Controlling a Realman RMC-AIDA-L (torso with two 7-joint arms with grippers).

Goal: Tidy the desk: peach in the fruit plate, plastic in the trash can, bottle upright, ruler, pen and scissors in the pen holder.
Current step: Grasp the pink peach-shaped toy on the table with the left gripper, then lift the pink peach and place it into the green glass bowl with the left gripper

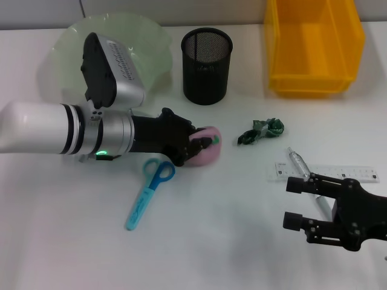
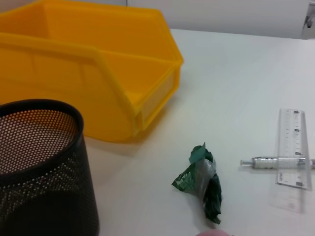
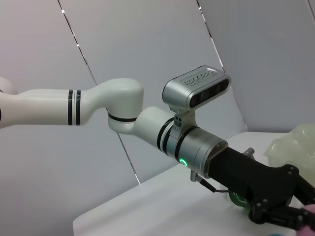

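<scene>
My left gripper (image 1: 195,145) is shut on the pink peach (image 1: 208,150) at the middle of the table; a sliver of the peach (image 2: 214,233) shows in the left wrist view. The pale green fruit plate (image 1: 145,42) lies behind the left arm. The black mesh pen holder (image 1: 207,66) stands upright. Crumpled green plastic (image 1: 261,131) lies right of the peach. The clear ruler (image 1: 347,172) and the pen (image 1: 299,164) lie together, just beyond my open right gripper (image 1: 292,203). Blue scissors (image 1: 150,192) lie in front of the left wrist. The bottle is mostly hidden under the left arm.
A yellow bin (image 1: 313,45) stands at the back right, next to the pen holder (image 2: 42,167). In the left wrist view the plastic (image 2: 202,182), ruler (image 2: 293,152) and pen (image 2: 273,162) lie on the white table. The right wrist view shows the left arm (image 3: 197,142).
</scene>
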